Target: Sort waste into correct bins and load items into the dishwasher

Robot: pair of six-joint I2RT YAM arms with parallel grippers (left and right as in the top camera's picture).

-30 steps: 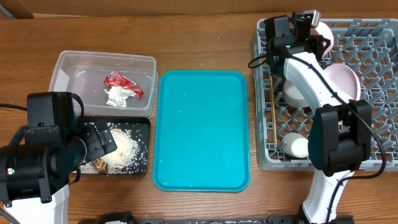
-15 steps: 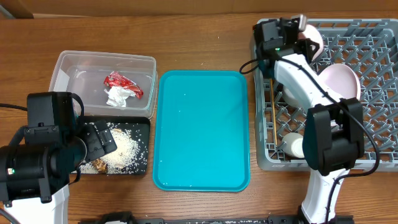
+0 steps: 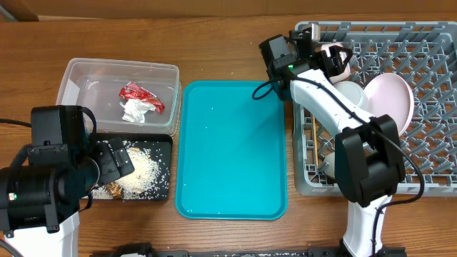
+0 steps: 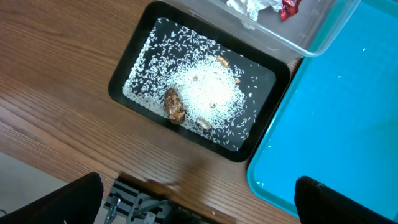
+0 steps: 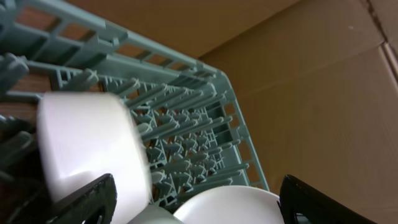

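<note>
Rice [image 4: 205, 93] lies sorted in the black tray [image 4: 268, 73], wrapper [image 3: 141, 96] in the tub [image 3: 71, 78]. The bowl [image 5: 87, 140] stands in the rack [image 3: 428, 50] to drain. Both the left fingers [image 4: 59, 202] and right fingers [image 5: 87, 200] are spread, gripping nothing.

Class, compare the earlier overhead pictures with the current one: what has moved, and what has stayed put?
The right arm's wrist swung left, from over the dish rack's far-left corner toward the teal tray; the right gripper is open, holding nothing. The left gripper, red wrapper, tissue, rice and plate stayed put.
</note>
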